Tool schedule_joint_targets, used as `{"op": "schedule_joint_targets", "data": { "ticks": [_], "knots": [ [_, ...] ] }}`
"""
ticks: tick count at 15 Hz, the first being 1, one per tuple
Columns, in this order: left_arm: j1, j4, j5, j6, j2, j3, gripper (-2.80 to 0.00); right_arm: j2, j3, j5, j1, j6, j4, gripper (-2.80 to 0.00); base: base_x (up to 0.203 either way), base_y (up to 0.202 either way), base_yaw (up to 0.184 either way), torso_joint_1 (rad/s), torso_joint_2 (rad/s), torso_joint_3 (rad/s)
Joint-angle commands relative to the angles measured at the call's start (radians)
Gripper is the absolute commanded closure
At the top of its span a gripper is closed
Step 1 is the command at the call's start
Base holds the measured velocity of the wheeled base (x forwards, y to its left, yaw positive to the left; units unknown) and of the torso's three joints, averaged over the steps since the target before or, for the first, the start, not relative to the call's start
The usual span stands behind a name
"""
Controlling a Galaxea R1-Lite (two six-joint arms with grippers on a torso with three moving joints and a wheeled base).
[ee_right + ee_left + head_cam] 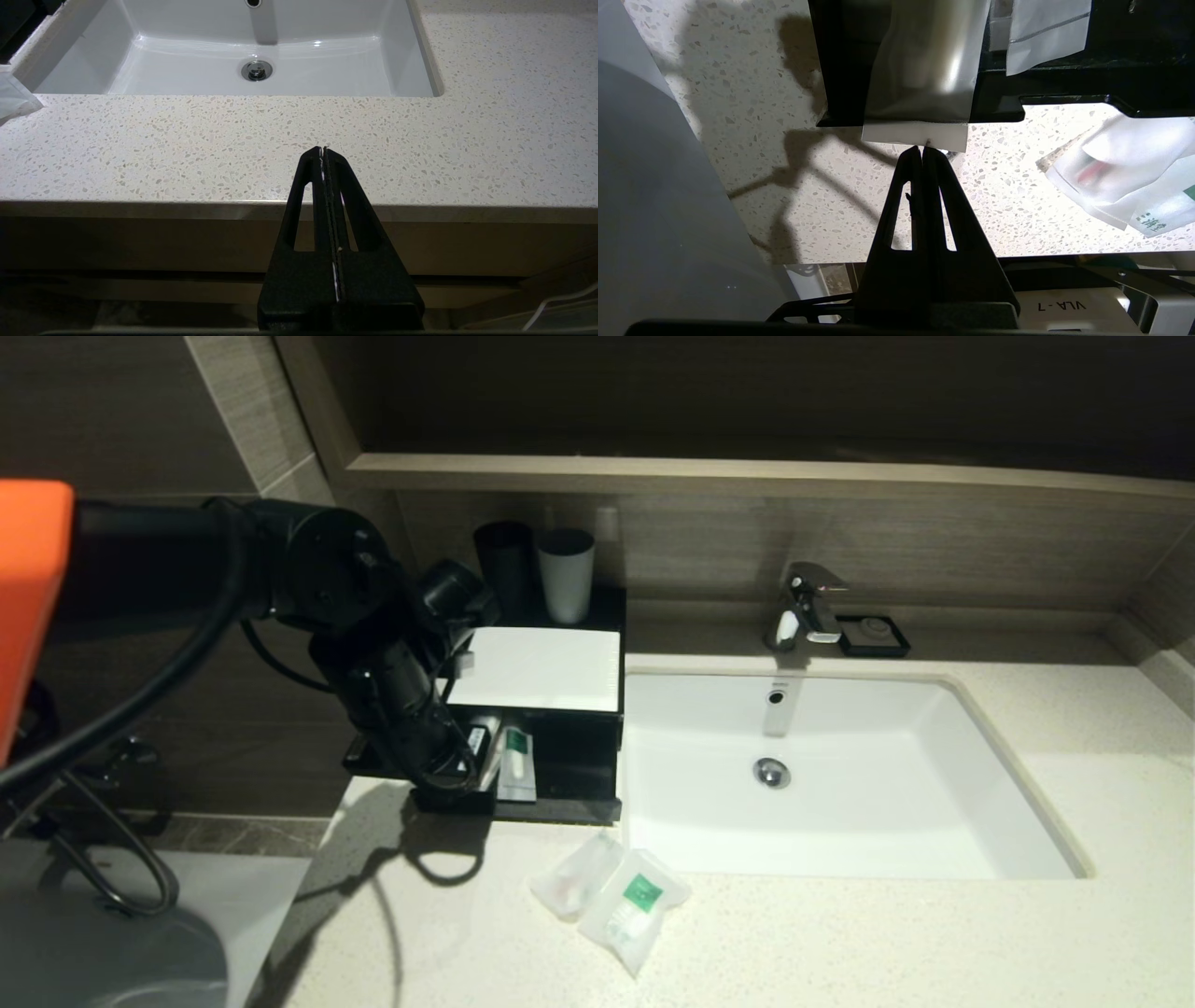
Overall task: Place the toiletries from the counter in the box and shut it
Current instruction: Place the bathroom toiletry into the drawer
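While the left end effector (923, 148) pinches the toothbrush pack (920, 70) edge at the box (546, 709) drawer, two sachets (611, 894) lie on the desk (840, 933) at its 4 o'clock. Right end effector (323, 150) pressed together, off the desk's front edge.

My head view is dim up top: the wall is dark, while the counter (840, 933) and sink (934, 803) are bright. My left arm (373, 653) throws a hard shadow on the counter at about 7 o'clock of the box (541, 672). In my left wrist view, sachets (1125, 186) at 3 o'clock are blurred, and a pack (924, 70) at 12 shows glare. The sink wall glints in my right wrist view.
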Motion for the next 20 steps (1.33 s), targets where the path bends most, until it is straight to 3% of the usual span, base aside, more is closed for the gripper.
{"op": "schedule_joint_targets", "data": {
  "ticks": [1, 13, 15, 18, 20],
  "knots": [
    [0.000, 0.002, 0.001, -0.002, 0.006, -0.006, 0.00, 0.000, -0.001, 0.000, 0.000, 0.000, 0.000, 0.00, 0.000, 0.000, 0.000, 0.000, 0.00, 0.000],
    [-0.006, -0.050, -0.001, -0.038, -0.038, -0.025, 0.00, 0.000, 0.000, 0.000, 0.000, 0.000, 0.000, 0.00, 0.000, 0.000, 0.000, 0.000, 0.00, 0.000],
    [-0.017, -0.043, -0.001, -0.024, -0.087, -0.011, 0.00, 0.000, -0.001, 0.000, 0.000, 0.000, 0.000, 0.00, 0.000, 0.000, 0.000, 0.000, 0.00, 0.000],
    [-0.063, -0.041, -0.025, 0.049, -0.142, 0.057, 0.00, 0.000, 0.000, 0.000, 0.000, 0.000, 0.000, 0.00, 0.000, 0.000, 0.000, 0.000, 0.00, 0.000],
    [-0.102, -0.041, -0.027, 0.045, -0.149, 0.066, 0.00, 0.000, 0.000, 0.000, 0.000, 0.000, 0.000, 0.00, 0.000, 0.000, 0.000, 0.000, 0.00, 0.000]
  ]
}}
